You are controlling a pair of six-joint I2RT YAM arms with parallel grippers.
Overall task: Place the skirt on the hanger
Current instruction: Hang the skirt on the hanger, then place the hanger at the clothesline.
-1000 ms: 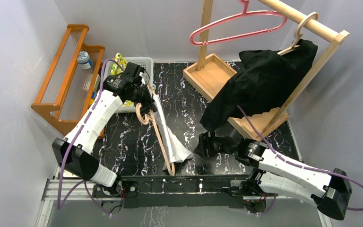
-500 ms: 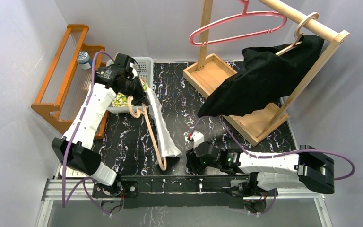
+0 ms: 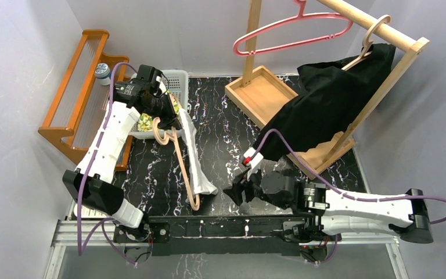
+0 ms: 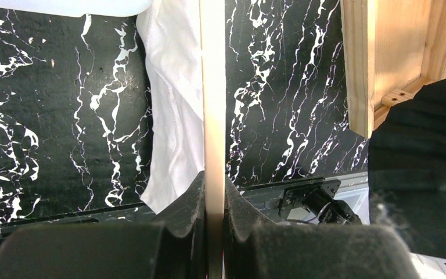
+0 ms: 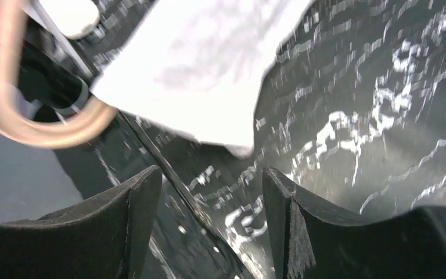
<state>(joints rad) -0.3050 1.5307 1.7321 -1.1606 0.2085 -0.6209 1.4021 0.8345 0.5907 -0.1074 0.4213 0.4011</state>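
My left gripper (image 3: 166, 118) is shut on a light wooden hanger (image 3: 180, 158) and holds it tilted above the table's left half. A white skirt (image 3: 195, 157) hangs along the hanger's right side, its lower end near the front edge. The left wrist view shows the hanger bar (image 4: 213, 87) clamped between the jaws of the left gripper (image 4: 213, 200), with the skirt (image 4: 174, 104) to its left. My right gripper (image 3: 236, 192) is open and empty, low near the front edge, just right of the skirt's hem. The right wrist view shows that gripper (image 5: 212, 180), the hem (image 5: 209, 64) and the hanger's curved end (image 5: 40, 131).
A wooden clothes rack (image 3: 255, 93) stands at the back right with a black garment (image 3: 325, 104) draped on a hanger and a pink hanger (image 3: 293, 29) on its rail. A white basket (image 3: 175, 78) and an orange rack (image 3: 81, 87) stand at the back left.
My right arm has moved slightly left and up at the front middle, by the skirt's hem. My left gripper drew the hanger and skirt slightly left and back.
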